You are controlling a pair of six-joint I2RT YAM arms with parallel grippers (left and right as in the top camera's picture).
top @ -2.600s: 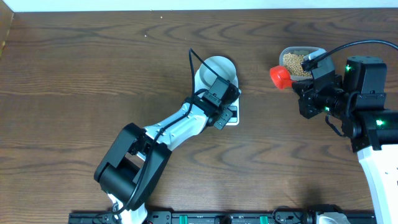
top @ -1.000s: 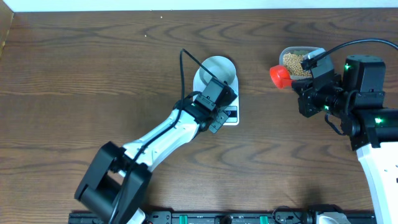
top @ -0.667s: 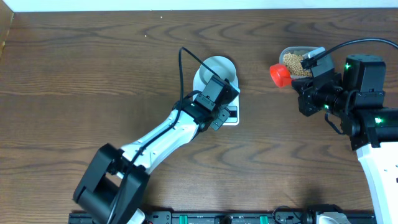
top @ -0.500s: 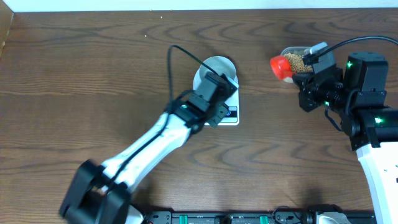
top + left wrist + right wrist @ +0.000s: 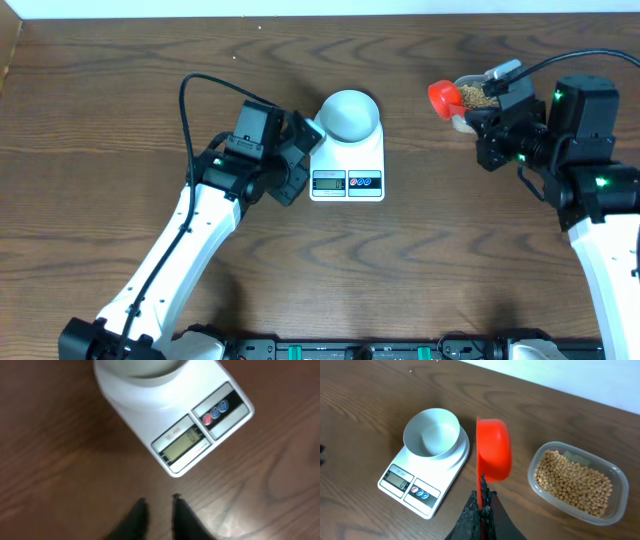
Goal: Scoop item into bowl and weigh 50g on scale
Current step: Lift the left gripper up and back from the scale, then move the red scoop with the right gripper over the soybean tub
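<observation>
The white scale (image 5: 347,172) stands mid-table with the pale, empty bowl (image 5: 350,114) on it. My left gripper (image 5: 296,180) hovers just left of the scale, fingers a little apart and empty; its wrist view shows the fingertips (image 5: 157,502) over bare wood below the display of the scale (image 5: 182,445). My right gripper (image 5: 482,502) is shut on the handle of a red scoop (image 5: 494,450), held on its edge between the bowl (image 5: 431,432) and the beans (image 5: 572,482). Overhead, the scoop (image 5: 443,97) is at the left end of the beans (image 5: 478,96).
The beans lie in a clear plastic tub (image 5: 615,510) at the back right, under my right gripper (image 5: 478,118). The scale (image 5: 425,485) shows three round buttons beside its display. A dark rail runs along the table's front edge (image 5: 330,350).
My left arm has pulled back from over the scale's display to the left, uncovering the scale. My right gripper has carried the scoop a little farther back, by the tub.
</observation>
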